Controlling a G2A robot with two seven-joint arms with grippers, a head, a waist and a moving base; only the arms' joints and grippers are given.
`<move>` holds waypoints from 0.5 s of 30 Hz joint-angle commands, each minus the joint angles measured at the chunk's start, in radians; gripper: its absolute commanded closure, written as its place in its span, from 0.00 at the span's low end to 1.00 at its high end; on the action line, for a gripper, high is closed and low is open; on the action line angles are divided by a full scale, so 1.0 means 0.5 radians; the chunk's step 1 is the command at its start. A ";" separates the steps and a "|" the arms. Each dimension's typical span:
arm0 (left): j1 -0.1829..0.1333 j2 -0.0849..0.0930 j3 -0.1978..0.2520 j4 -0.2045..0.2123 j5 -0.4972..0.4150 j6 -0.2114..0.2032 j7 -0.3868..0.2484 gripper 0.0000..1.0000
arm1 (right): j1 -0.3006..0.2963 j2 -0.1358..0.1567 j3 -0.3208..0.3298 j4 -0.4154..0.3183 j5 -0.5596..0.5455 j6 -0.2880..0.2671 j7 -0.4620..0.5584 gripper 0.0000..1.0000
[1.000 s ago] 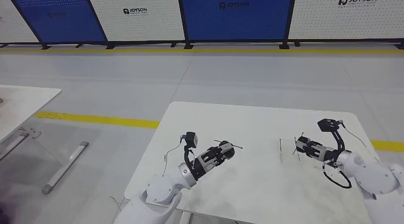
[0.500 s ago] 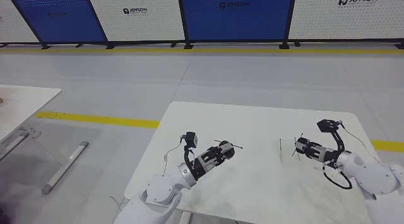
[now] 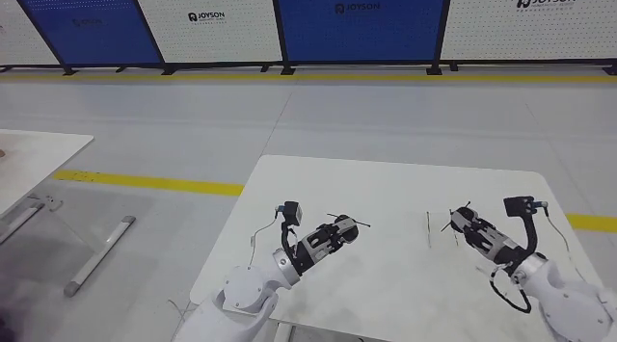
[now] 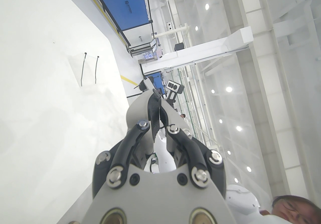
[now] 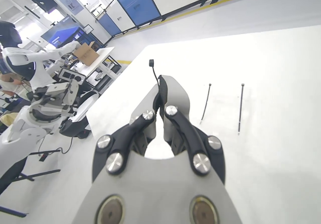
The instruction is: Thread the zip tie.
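White table (image 3: 386, 188) under both arms: left gripper (image 3: 347, 230) sits over its left-middle, jaws pinched closed on a thin black zip tie (image 3: 362, 222) that sticks out crosswise past the tips. Right gripper (image 5: 160, 83) is over the right side, also clamped tight, on another zip tie (image 5: 151, 62) with its square head poking beyond the fingertips. A loose tie (image 5: 206, 103) and a further loose tie (image 5: 240, 108) lie flat side by side on the table between the grippers.

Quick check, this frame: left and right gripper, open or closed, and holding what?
Left gripper: closed on a black zip tie lying crosswise in its tips.
Right gripper: closed on a second zip tie, head poking out.
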 commanded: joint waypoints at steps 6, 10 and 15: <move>0.000 0.000 0.000 0.000 0.000 0.000 0.000 1.00 | 0.001 0.000 -0.004 0.002 -0.001 0.001 0.004 1.00; 0.000 0.000 0.000 0.000 0.000 0.000 0.000 1.00 | 0.001 0.000 -0.004 0.002 -0.001 0.001 0.004 1.00; -0.004 -0.001 0.003 -0.004 0.016 -0.001 0.018 1.00 | 0.001 0.000 -0.004 0.002 -0.001 0.001 0.004 1.00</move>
